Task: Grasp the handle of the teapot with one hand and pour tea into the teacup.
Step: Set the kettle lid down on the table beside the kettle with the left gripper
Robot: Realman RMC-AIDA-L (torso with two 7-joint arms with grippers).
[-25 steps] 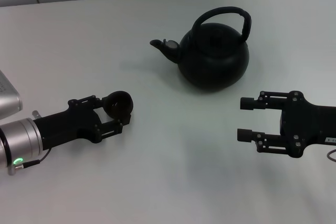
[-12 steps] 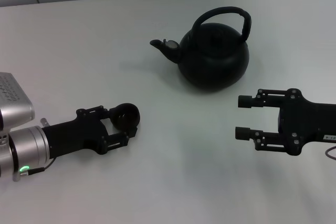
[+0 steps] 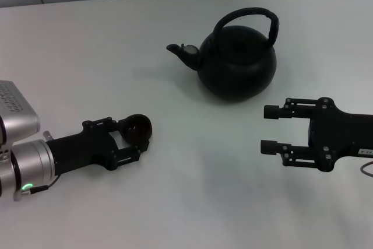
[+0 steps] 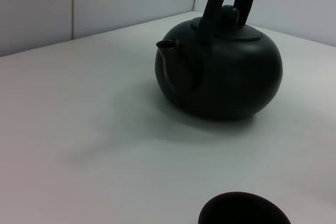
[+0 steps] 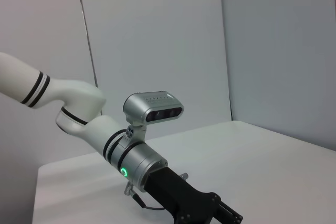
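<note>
The white table (image 3: pixel 87 51) carries everything. The teapot (image 3: pixel 236 65) stands beyond and to the inner side of the right gripper (image 3: pixel 270 129), well apart from it, spout toward the robot's left, its handle (image 3: pixel 247 18) arched upright over the lid. The right gripper's fingers are spread wide, holding nothing. The left gripper (image 3: pixel 137 135) is closed around the small teacup (image 3: pixel 137 127), the teapot far ahead of it. No writing is readable.
</note>
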